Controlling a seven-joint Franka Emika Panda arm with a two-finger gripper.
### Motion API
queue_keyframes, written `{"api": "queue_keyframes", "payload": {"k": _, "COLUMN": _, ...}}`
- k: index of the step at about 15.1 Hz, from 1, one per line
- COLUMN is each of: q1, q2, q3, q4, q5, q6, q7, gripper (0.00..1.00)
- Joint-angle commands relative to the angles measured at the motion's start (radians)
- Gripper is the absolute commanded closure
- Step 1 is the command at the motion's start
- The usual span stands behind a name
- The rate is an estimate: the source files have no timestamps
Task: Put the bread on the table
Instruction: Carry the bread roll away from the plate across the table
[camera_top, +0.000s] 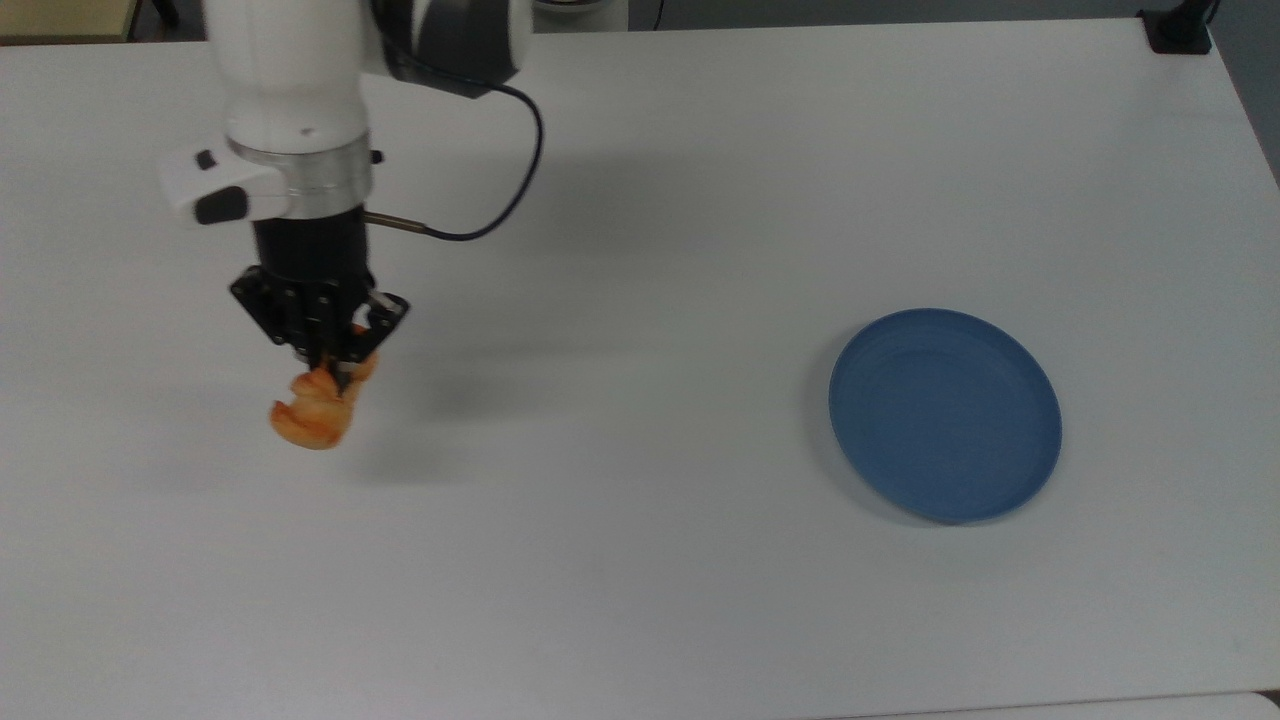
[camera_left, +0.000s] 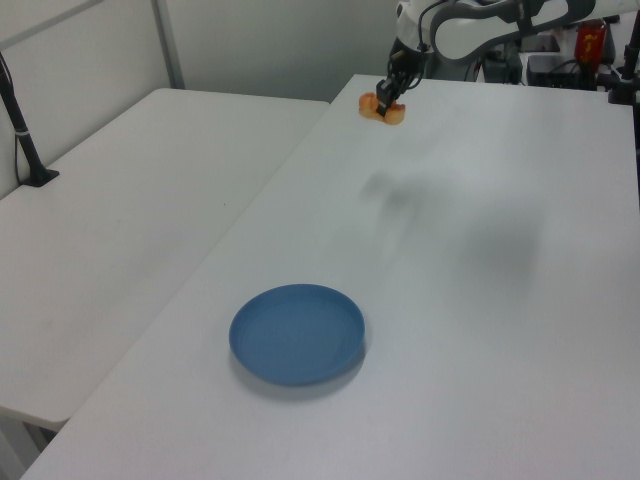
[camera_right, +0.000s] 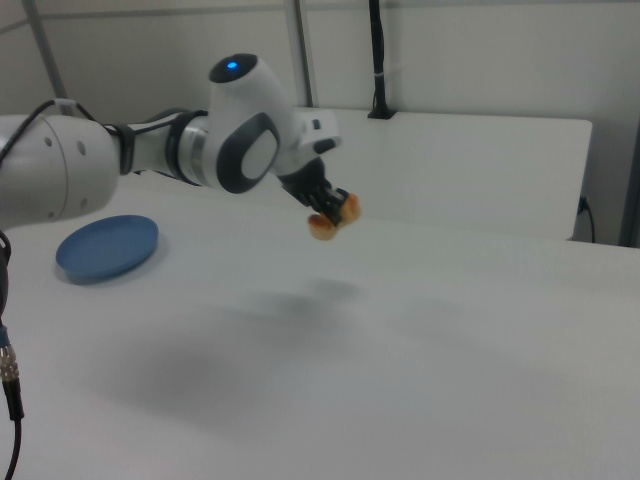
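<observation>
The bread (camera_top: 313, 415), a small golden-orange twisted roll, hangs from my gripper (camera_top: 330, 368), which is shut on its middle. It is held in the air above the white table (camera_top: 640, 560), over the top view's left part. In the left view the bread (camera_left: 383, 108) and gripper (camera_left: 388, 95) are at the far end of the table (camera_left: 480, 330). The right view shows the bread (camera_right: 331, 221) well clear of the table (camera_right: 400, 380), with its shadow on the surface below, and the gripper (camera_right: 330, 208) just above it.
A round blue plate (camera_top: 945, 415) lies on the table at the top view's right, far from the arm, with nothing on it. It also lies near the front in the left view as the plate (camera_left: 297, 333). A second white table (camera_left: 120, 220) adjoins at the left view's left.
</observation>
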Motion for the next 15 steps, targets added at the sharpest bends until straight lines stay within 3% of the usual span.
{"api": "queue_keyframes", "payload": {"k": 1, "q1": -0.045, "q2": -0.007, "q3": -0.037, "q4": -0.042, "q5": 0.042, "q6": 0.023, "q7": -0.122, "gripper": 0.96}}
{"api": "queue_keyframes", "payload": {"k": 5, "q1": -0.125, "q2": 0.065, "q3": -0.040, "q4": -0.034, "q5": 0.050, "q6": 0.172, "q7": -0.200, "gripper": 0.96}}
{"api": "queue_keyframes", "payload": {"k": 8, "q1": -0.137, "q2": 0.123, "q3": -0.074, "q4": -0.033, "q5": 0.051, "q6": 0.247, "q7": -0.241, "gripper": 0.96}}
{"api": "queue_keyframes", "payload": {"k": 13, "q1": -0.160, "q2": 0.202, "q3": -0.075, "q4": -0.020, "q5": 0.050, "q6": 0.309, "q7": -0.248, "gripper": 0.95}}
{"api": "queue_keyframes", "payload": {"k": 15, "q1": -0.164, "q2": 0.226, "q3": -0.075, "q4": -0.020, "q5": 0.050, "q6": 0.335, "q7": -0.252, "gripper": 0.90}}
